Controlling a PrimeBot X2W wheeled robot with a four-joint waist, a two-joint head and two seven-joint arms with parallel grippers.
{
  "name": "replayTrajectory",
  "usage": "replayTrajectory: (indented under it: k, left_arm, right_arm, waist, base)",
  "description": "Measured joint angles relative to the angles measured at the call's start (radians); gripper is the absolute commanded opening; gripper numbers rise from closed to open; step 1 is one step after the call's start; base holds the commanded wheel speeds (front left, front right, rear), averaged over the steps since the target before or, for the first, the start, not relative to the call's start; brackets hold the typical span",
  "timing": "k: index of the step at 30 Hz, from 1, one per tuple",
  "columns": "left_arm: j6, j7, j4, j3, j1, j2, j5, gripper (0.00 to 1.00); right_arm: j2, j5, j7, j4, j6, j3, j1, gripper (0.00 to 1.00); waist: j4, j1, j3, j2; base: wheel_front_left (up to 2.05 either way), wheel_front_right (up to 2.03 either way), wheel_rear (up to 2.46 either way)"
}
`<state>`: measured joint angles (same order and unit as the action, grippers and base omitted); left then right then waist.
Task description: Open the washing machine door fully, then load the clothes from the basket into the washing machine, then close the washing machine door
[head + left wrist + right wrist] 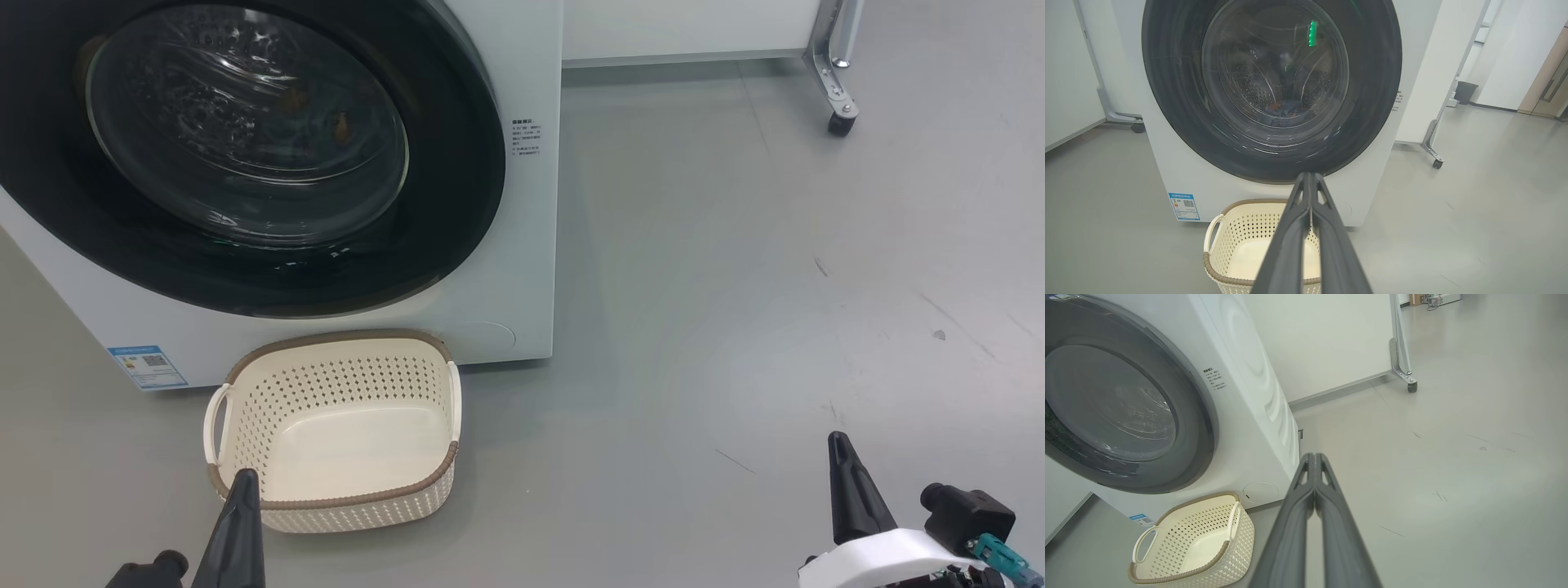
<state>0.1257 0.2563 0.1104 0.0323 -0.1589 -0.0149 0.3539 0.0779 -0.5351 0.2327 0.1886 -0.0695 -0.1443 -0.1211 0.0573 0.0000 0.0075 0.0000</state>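
Observation:
The white washing machine (522,245) (1167,171) (1249,416) stands on the floor with its round black-rimmed door (245,155) (1274,81) (1118,404) flat against the front. Through the glass I make out clothes (1284,108) in blue and orange low in the drum. The cream basket (335,425) (1237,245) (1192,543) sits before the machine with nothing in it. My left gripper (242,478) (1309,175) is shut and empty, its tip over the basket's near rim. My right gripper (838,441) (1314,456) is shut and empty over bare floor to the right.
A wheeled white partition (833,73) (1402,371) stands behind and right of the machine. Another wheeled panel (1106,102) is at the machine's other side. Grey floor (735,327) spreads out to the right.

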Motion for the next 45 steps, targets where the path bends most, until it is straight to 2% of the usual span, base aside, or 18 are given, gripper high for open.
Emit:
replayTrajectory:
  k: [20,45]
  left_arm:
    - [-0.002,-0.062,0.005,-0.003,0.001,-0.004,0.294,0.00]
    - [-0.006,-0.139,0.044,-0.008,0.060,-0.035,0.636,0.00]
  right_arm:
    - [-0.009,-0.235,-0.069,0.007,-0.009,0.050,0.012,0.00]
    - [-0.012,-0.520,-0.152,0.034,-0.022,0.115,0.060,0.00]
  waist:
    - [-0.013,0.0000,0.000,0.0000]
    - [-0.028,0.0000,-0.001,0.0000]
  base:
    - [0.00,0.00,0.00]
    - [0.00,0.00,0.00]
